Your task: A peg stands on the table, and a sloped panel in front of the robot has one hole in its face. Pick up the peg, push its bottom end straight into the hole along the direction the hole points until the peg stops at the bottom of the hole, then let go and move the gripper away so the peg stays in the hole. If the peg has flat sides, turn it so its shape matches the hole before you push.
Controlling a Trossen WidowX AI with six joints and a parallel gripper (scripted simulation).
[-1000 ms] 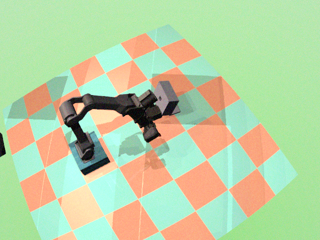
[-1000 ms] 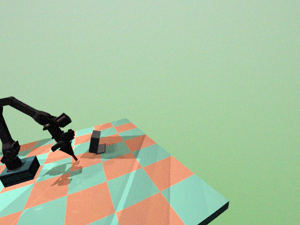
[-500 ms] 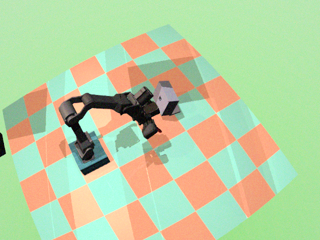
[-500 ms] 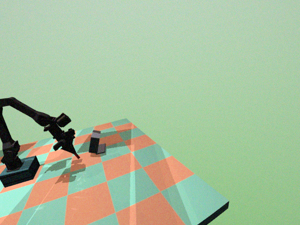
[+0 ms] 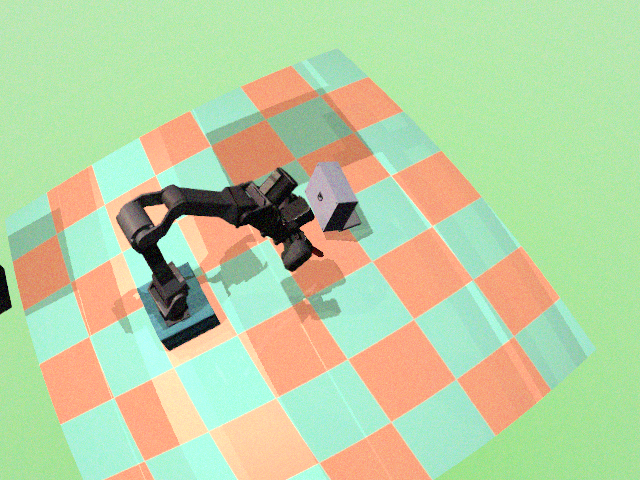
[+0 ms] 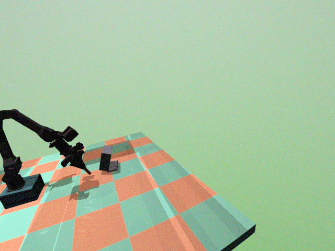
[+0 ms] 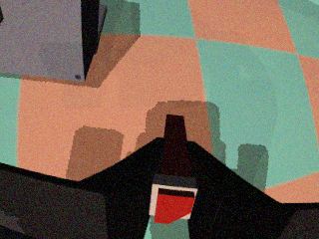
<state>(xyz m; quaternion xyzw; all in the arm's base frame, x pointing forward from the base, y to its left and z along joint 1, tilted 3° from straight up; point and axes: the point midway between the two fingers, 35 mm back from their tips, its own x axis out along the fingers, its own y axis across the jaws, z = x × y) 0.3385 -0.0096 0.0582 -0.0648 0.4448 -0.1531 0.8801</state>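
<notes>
My gripper (image 5: 312, 249) (image 6: 85, 168) (image 7: 174, 147) is shut on the red peg (image 5: 318, 252) (image 6: 88, 171) (image 7: 175, 130). The peg is tilted, its free end slanting down and away from the robot base, above the table. Its bright red other end shows between the fingers in the wrist view. The grey-purple sloped panel (image 5: 333, 188) (image 6: 105, 161) (image 7: 42, 47) stands apart from the peg, at the upper left in the wrist view. Its small dark hole (image 5: 320, 196) shows in the top view; the hole's exact shape is too small to tell.
The panel's flat foot (image 5: 352, 225) (image 6: 113, 166) lies on the checkered table (image 5: 382, 361) (image 6: 100, 224) (image 7: 239, 90). The arm's blue base (image 5: 193, 322) (image 6: 26, 191) stands to the left of the gripper in the top view. A black object (image 5: 3, 291) shows at the left edge of the top view.
</notes>
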